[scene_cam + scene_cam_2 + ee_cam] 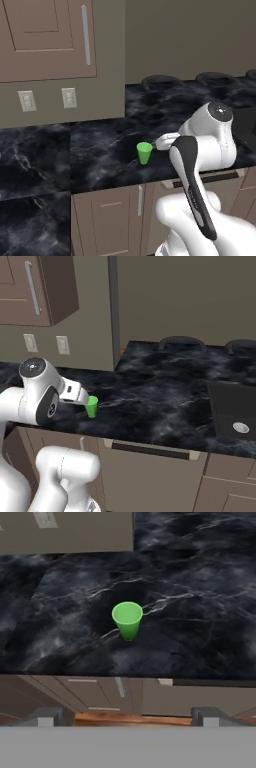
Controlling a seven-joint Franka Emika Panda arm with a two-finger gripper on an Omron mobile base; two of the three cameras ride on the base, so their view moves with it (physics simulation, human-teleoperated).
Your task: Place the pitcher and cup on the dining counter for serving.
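The green cup [127,619] stood upright on the black marble worktop [200,637], a little back from the front edge. In the hand view it sat just above the middle, at about 12 o'clock from the end effector [127,716]. The end effector hung in front of the worktop's edge, well apart from the cup and touching nothing. Its two fingertips [47,716] were spread wide open, with nothing between them.

In the left base view the cup [144,152] was just left of the white arm [200,150], at its 9 o'clock. In the right base view the cup [91,406] was just right of the arm's wrist, at its 3 o'clock.

The step in hand looked like reaching for the cup. To do it well, the end effector should go straight ahead with the cup kept in the middle of the gap. It should stay open until a fingertip sits on each side. A light plastic cup can tip, so it should grip low and close softly. Brown cabinet doors [117,212] sat under the worktop, so this was likely not the dining counter.
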